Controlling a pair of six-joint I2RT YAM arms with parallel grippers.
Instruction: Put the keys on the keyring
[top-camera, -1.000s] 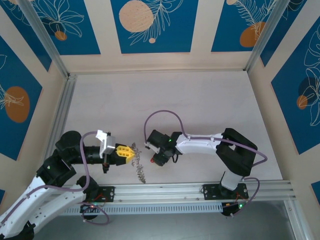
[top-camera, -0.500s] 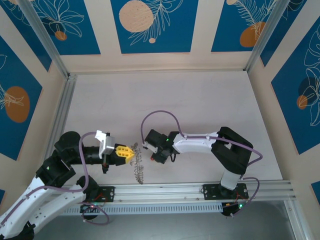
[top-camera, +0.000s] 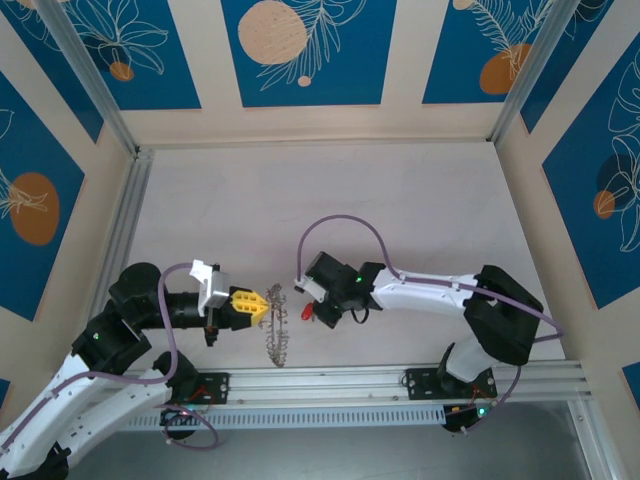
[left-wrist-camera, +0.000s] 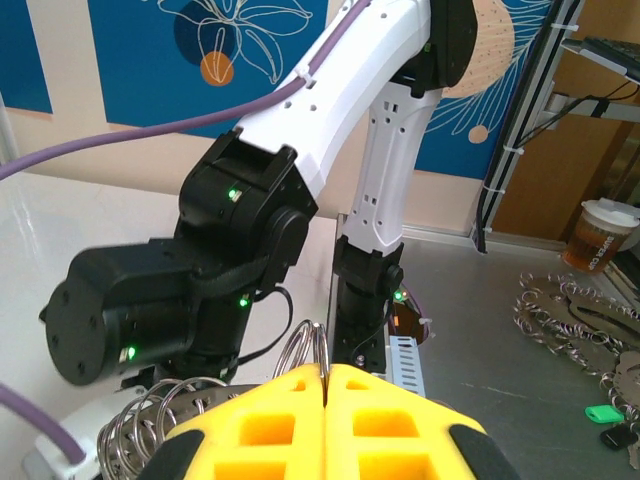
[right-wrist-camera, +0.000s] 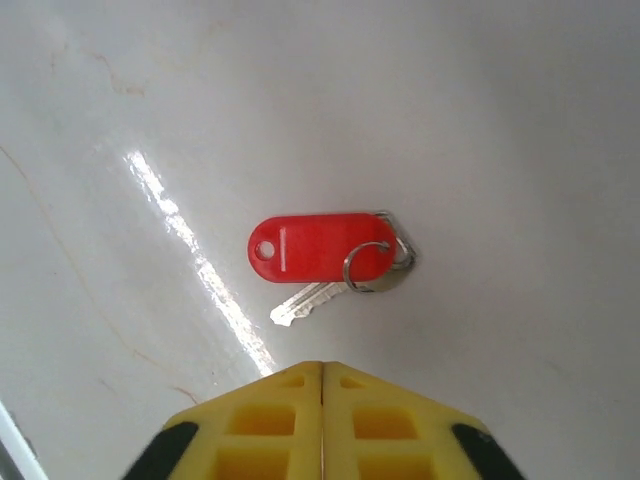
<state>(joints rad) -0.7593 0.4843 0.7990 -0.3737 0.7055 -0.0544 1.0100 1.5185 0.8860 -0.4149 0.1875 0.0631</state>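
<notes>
Red key (right-wrist-camera: 318, 248) flat on table (right-wrist-camera: 470, 110), long axis 3-to-9, blade toward 8 o'clock. Right tool (right-wrist-camera: 322, 366) closed, empty. Left tool (left-wrist-camera: 325, 372) pinching keyring (left-wrist-camera: 309, 345).

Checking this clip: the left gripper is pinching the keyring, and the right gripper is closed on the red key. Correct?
Not quite. The right gripper is closed, but on nothing: the red key lies flat on the table just beyond its fingertips, as the right wrist view shows. The left gripper does pinch the keyring.
</notes>
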